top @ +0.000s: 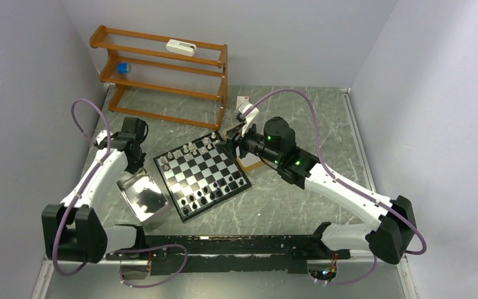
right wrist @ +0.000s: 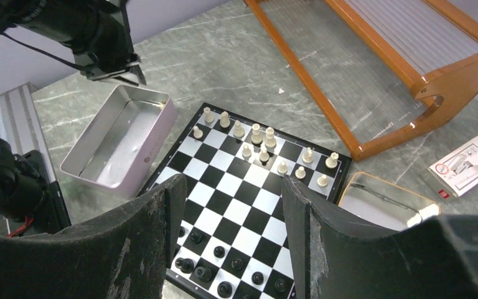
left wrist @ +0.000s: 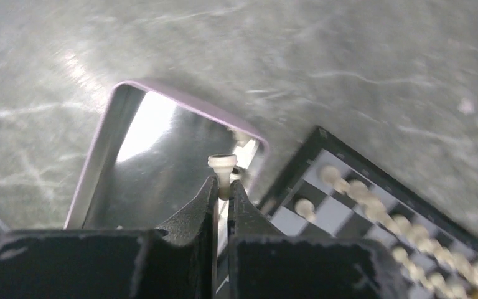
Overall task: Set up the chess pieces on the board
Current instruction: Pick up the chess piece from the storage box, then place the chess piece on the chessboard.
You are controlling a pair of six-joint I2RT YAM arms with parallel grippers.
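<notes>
Now my left jaws pinch a cream piece [left wrist: 223, 167] over the tray [left wrist: 107, 134]; my right jaws gape empty. Best carried upright, then set squarely on the board [left wrist: 291, 168].

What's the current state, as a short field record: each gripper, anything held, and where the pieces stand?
left gripper: shut on a white piece, over the silver tray left of the board
right gripper: open, holding nothing, above the board
white pieces: two uneven rows along the board's far side
black pieces: along the board's near side
second tray: beside the board's right side
</notes>
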